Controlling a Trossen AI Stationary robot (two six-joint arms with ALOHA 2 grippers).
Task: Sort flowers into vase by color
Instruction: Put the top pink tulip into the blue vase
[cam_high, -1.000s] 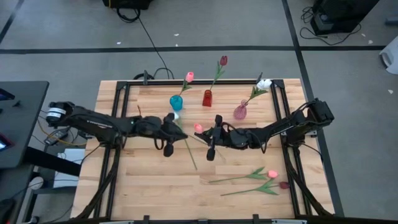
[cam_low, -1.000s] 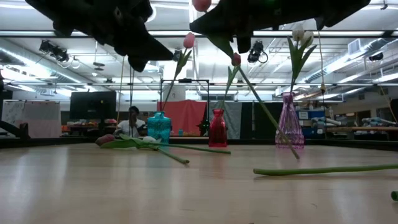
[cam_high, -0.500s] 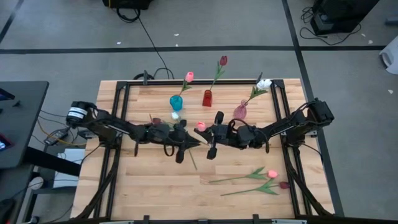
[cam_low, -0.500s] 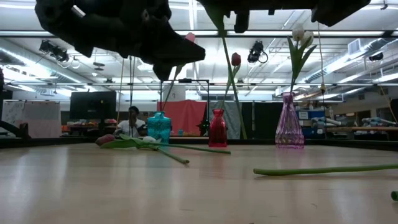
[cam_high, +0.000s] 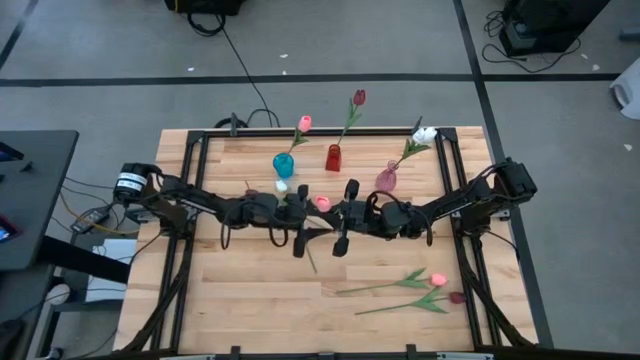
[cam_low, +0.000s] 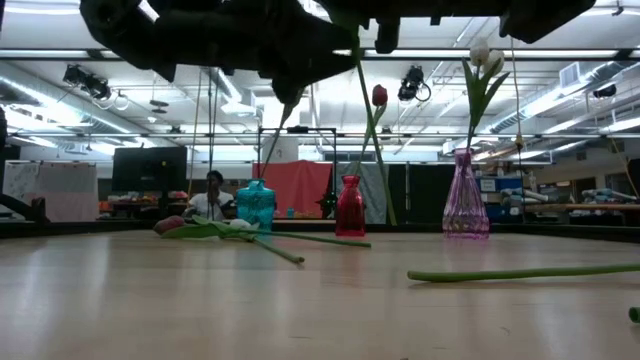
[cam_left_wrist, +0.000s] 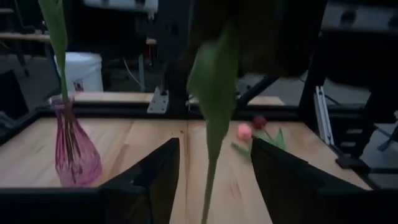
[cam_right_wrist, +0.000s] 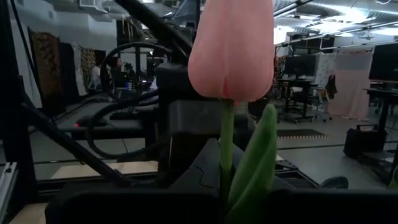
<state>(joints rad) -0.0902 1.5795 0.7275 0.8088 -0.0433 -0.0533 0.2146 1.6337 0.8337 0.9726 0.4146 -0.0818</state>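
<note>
A pink tulip (cam_high: 322, 202) stands upright over the table's middle, its head (cam_right_wrist: 231, 46) up, with my right gripper (cam_high: 330, 212) shut on its stem. My left gripper (cam_left_wrist: 214, 147) is open and level. Its fingers (cam_left_wrist: 163, 177) stand on either side of the tulip's hanging stem and leaf (cam_left_wrist: 212, 99) without touching them. At the far side, a teal vase (cam_high: 284, 164) holds a pink tulip. A red vase (cam_high: 333, 157) holds a dark red one, and a pink vase (cam_high: 386, 179) a white one. My right gripper pinches the pink tulip's stem (cam_right_wrist: 227, 165) between its two fingers, a short way below the head. The fingers come level from the table's right and lie across the stem. The tulip stays upright, its long stem (cam_low: 372, 150) hanging below the fingers, clear of the table.
A white tulip (cam_high: 281, 186) and a dark red one (cam_high: 251, 193) lie flat under my left arm, a stem (cam_high: 311, 260) reaching toward the near edge. Two more tulips (cam_high: 420, 292) lie near the front right. Black frame rails (cam_high: 455, 180) run along the table's sides.
My left gripper has moved toward the table's right, up to the held tulip. It has tipped from slanting down to level and has opened around the stem. My right gripper has tipped upward, and the tulip's stem has swung from a slant to nearly upright.
</note>
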